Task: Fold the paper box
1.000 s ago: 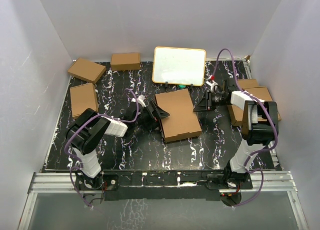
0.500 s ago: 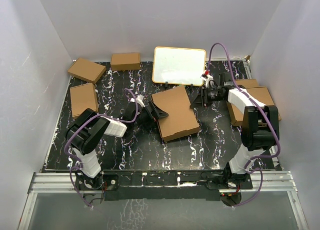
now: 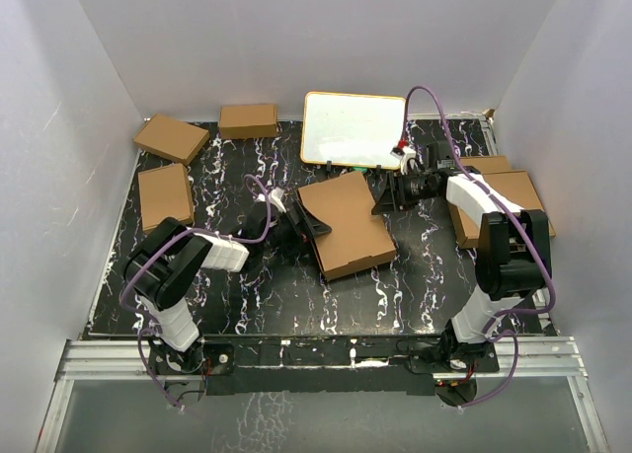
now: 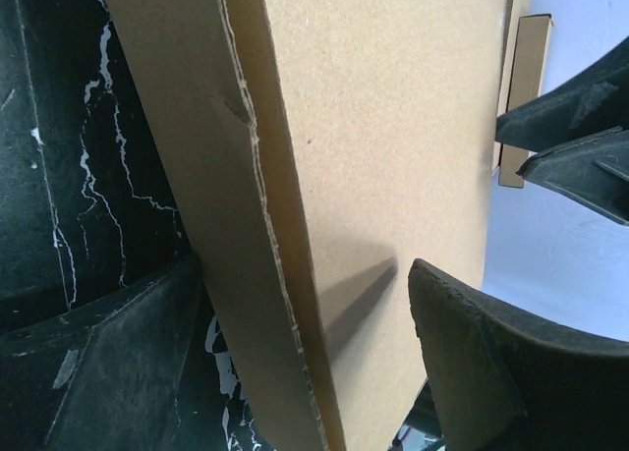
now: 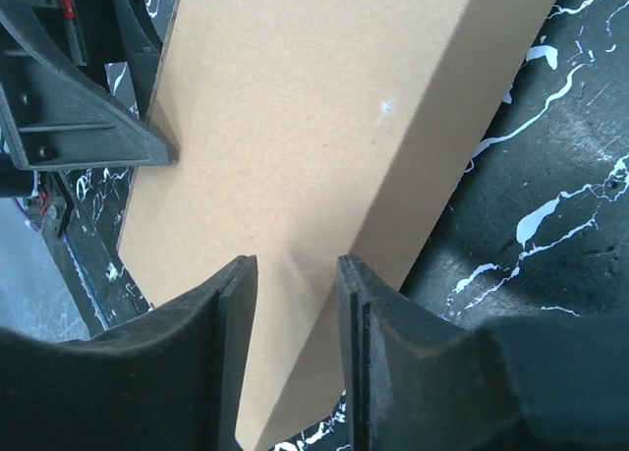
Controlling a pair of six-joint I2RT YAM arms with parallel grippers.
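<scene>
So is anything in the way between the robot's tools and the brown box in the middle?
No, nothing visible is. The left tool has a finger on either side of the paper box at its left edge. The right tool is right at the middle of the box's right edge, with only cardboard in front of it.

Black marbled table [image 3: 237, 295] carries the folded paper box [image 3: 348, 226] at its middle, three small brown boxes [image 3: 171, 138] far left, a white board [image 3: 354, 129] far centre, flat cardboard [image 3: 521, 188] right
</scene>
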